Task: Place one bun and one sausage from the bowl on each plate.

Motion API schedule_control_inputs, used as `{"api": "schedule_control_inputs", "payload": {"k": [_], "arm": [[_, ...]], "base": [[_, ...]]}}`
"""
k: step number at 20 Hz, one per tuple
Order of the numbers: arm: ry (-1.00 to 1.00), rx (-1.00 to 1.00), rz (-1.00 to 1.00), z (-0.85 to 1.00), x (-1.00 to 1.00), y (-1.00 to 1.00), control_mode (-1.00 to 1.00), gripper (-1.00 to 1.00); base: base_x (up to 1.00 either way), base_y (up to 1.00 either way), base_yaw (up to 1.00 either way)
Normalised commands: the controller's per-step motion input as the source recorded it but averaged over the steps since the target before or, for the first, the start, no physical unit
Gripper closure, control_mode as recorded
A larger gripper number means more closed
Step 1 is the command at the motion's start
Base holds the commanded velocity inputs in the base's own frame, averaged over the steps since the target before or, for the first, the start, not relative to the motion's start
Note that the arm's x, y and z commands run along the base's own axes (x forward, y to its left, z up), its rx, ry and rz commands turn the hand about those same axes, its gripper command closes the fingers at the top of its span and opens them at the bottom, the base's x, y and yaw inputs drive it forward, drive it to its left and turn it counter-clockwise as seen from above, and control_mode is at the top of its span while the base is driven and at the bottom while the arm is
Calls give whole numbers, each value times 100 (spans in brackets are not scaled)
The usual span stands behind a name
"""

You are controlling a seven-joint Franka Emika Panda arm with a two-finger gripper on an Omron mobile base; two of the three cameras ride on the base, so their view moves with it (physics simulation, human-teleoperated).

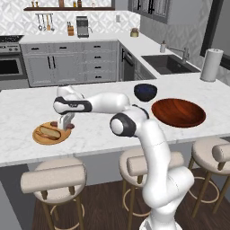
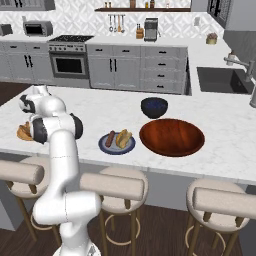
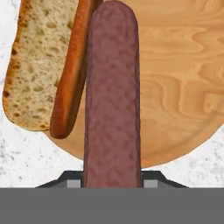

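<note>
reaching out to the left over the white counter, the arm in the left base view brings its claw down at the right edge of the wooden plate. a pale bun lies on that plate. a reddish sausage shows at the claw. further right stand a dark blue bowl and a wide red-brown bowl, which looks empty.

in the right base view the blue-grey plate sits just left of the red-brown bowl, near the counter's front edge, and carries a sausage and a golden bun side by side. that plate looks done. the wooden plate peeks out at far left, behind the arm.

in the hand view the claw is clamped on the sausage, which rises from between the tips and hangs over the wooden plate, right beside the sliced bun. whether it touches the wood i cannot tell.

by my reading this is the last placement. the next move calls for lowering the sausage flat beside the bun, letting go, then lifting clear without nudging either.
</note>
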Motion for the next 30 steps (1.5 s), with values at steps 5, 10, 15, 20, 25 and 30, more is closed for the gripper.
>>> {"api": "schedule_control_inputs", "payload": {"k": [5, 10, 15, 20, 25, 30], "arm": [[-6, 17, 0, -9, 6, 0, -100, 100], [-2, 4, 2, -27, -1, 10, -100, 100], [0, 0, 3, -17, 13, 22, -100, 100], [0, 0, 0, 0, 8, 1, -100, -100], [0, 0, 0, 0, 0, 0, -100, -100], [0, 0, 0, 1, 0, 0, -100, -100]], "base": [[0, 0, 0], [0, 0, 0], [0, 0, 0], [0, 0, 0], [0, 0, 0], [0, 0, 0]]}}
